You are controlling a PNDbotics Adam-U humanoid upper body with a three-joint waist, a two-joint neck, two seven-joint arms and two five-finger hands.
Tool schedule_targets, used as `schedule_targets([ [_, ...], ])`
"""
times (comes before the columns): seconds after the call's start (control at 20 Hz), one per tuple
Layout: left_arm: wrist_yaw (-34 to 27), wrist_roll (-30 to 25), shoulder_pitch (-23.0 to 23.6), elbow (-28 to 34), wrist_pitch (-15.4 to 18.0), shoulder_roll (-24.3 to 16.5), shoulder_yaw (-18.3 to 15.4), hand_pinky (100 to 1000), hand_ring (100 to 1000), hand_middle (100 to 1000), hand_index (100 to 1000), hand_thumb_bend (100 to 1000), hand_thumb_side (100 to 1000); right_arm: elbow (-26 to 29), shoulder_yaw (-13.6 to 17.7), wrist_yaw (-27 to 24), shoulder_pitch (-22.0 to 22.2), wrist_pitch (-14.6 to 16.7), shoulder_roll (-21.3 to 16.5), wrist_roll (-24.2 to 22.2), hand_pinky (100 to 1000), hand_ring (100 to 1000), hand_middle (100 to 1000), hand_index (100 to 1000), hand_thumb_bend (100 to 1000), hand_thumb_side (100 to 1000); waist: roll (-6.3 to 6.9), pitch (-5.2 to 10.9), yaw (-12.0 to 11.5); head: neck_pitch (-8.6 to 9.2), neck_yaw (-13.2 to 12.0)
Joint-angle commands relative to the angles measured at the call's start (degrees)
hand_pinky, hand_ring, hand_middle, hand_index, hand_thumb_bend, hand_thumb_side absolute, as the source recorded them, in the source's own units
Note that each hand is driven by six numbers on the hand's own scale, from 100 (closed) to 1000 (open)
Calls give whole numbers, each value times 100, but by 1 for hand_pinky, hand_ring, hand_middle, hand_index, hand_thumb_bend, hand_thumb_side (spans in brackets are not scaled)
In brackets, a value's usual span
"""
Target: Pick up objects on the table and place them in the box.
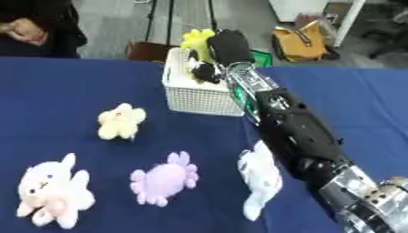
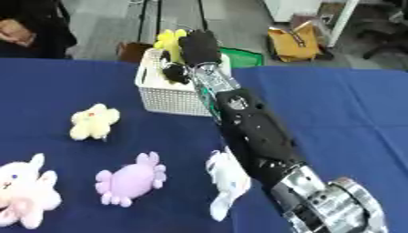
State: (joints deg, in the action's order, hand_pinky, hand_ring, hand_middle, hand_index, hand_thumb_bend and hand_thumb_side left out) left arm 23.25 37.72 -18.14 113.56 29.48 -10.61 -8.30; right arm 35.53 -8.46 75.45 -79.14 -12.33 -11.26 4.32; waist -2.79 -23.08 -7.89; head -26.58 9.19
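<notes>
We've got the right hand (image 1: 229, 45) over the white box (image 1: 199, 98), curled on a yellow plush (image 1: 197, 38); next we release it inside.

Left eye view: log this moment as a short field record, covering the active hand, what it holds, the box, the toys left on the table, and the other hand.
active hand: right hand, over the box
held: yellow plush toy, above the box
box: white basket, far centre of table
on table: pale yellow toy, purple toy, white toy, white-and-pink toy
table: blue cloth
left hand: not in view
</notes>
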Motion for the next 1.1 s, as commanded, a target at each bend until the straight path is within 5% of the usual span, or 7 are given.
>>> schedule_targets([
  [0.05, -20, 183, -39, 103, 219, -73, 1, 781, 872, 877, 876, 100, 695, 61, 36, 91, -181, 11, -59, 3, 894, 883, 625, 759, 367, 944, 33, 131, 11, 44, 10],
  [0.3, -27, 177, -21, 103, 213, -71, 2, 781, 873, 878, 876, 100, 695, 165, 58, 252, -199, -151, -95, 295, 914, 934, 783, 849, 360, 1000, 35, 158, 37, 32, 13],
  [1.1, -45, 153, -8, 103, 206, -55, 10, 782, 873, 877, 875, 100, 694, 66, 182, 522, -183, -752, -93, 1540, 951, 985, 866, 912, 394, 1000, 52, 139, 13, 66, 27],
])
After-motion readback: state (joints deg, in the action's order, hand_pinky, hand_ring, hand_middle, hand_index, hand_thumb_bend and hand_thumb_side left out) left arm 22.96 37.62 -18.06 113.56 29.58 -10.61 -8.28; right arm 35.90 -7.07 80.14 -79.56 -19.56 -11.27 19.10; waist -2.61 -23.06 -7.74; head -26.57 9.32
